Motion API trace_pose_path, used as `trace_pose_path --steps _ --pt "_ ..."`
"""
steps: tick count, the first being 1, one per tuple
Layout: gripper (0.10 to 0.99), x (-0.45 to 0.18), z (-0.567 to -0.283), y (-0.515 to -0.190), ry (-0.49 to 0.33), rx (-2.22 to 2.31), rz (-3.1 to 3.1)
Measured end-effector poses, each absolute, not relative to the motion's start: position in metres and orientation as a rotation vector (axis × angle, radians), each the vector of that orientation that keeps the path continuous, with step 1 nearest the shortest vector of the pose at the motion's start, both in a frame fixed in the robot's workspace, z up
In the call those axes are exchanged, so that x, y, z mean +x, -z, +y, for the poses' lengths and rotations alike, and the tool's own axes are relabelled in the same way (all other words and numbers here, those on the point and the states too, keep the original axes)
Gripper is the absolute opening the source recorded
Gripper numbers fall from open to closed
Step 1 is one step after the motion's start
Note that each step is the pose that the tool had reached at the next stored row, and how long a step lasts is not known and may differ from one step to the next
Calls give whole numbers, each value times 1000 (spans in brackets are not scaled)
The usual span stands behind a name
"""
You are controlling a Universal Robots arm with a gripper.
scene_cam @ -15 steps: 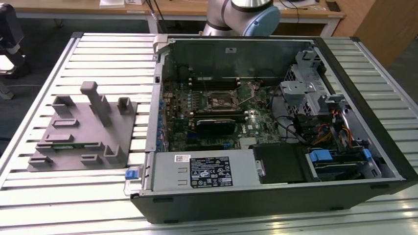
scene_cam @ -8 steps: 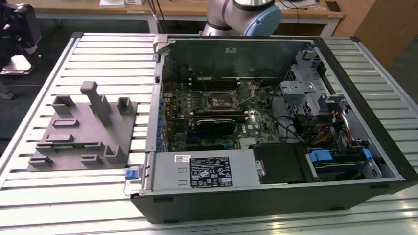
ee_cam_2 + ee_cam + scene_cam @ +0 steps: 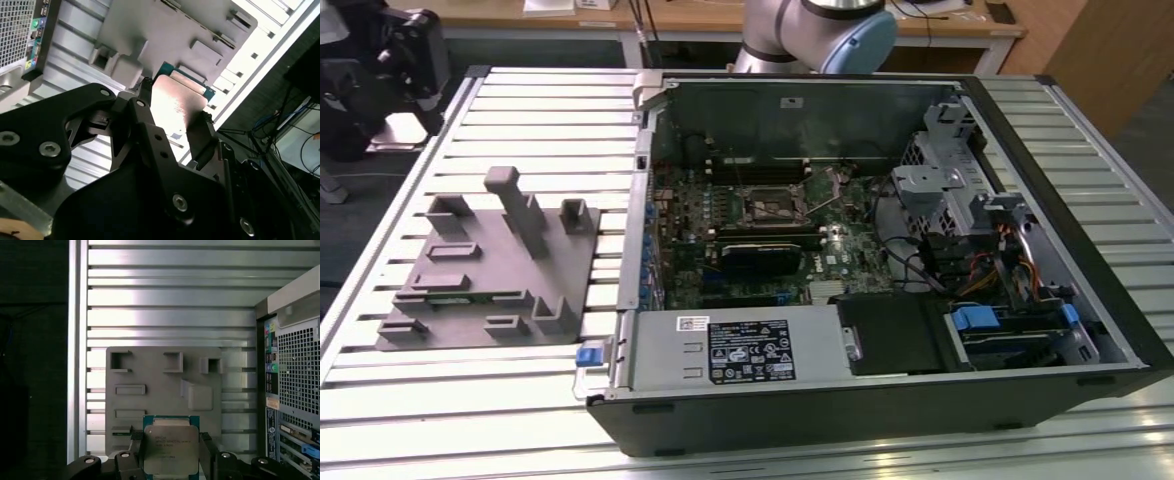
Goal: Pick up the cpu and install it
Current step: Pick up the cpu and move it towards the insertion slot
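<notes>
Cpu (image 3: 171, 450), flat silvery square, gripped between black fingers (image 3: 147, 127)

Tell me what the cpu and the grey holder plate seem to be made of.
The cpu: a metal lid, pale and satin, catching a bright glare, on a green board rim. The grey holder plate: probably matte plastic, perhaps printed; uniform dull grey, no shine.

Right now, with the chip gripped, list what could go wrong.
1. The gripper pinches the cpu only by two opposite edges, so it may slip or tilt on a jolt.
2. The socket sits deep inside the open case, close to cables and a drive cage; the gripper might snag there.
3. If the cpu lands tilted or wrongly turned, the socket could be damaged.
</notes>
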State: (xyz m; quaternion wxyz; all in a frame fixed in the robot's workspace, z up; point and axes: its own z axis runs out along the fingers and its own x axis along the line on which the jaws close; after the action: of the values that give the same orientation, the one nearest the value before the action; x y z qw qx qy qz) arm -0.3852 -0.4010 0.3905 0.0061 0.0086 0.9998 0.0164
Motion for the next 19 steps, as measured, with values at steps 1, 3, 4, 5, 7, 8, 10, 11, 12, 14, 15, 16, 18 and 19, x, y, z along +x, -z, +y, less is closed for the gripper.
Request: trace_pose_path --steps 1,3,4,5,7,8,10,11,12,14,15,16,18,19 --pt "529 -380 -401 -391 -51 27 3129" --pt "529 -372 -401 -391 -51 27 3129" --pt "529 -368 -401 -391 -51 27 3129" --pt "529 -365 -401 -391 -51 27 3129" --pt "529 -361 -401 -391 -51 27 3129" --pt "529 -359 -401 -392 -51 27 3129" --pt "529 -358 -401 -394 -51 27 3129" --pt "529 -357 -401 -395 -51 27 3129" --pt "529 -356 -401 -396 -51 27 3129" --pt "529 -354 -401 -396 -51 27 3129" --pt "529 -351 -401 -396 -51 27 3129" --pt "529 -348 -401 -396 -51 27 3129" --pt "529 -342 -401 -396 -51 27 3129" --pt "529 -340 -401 -396 -51 27 3129"
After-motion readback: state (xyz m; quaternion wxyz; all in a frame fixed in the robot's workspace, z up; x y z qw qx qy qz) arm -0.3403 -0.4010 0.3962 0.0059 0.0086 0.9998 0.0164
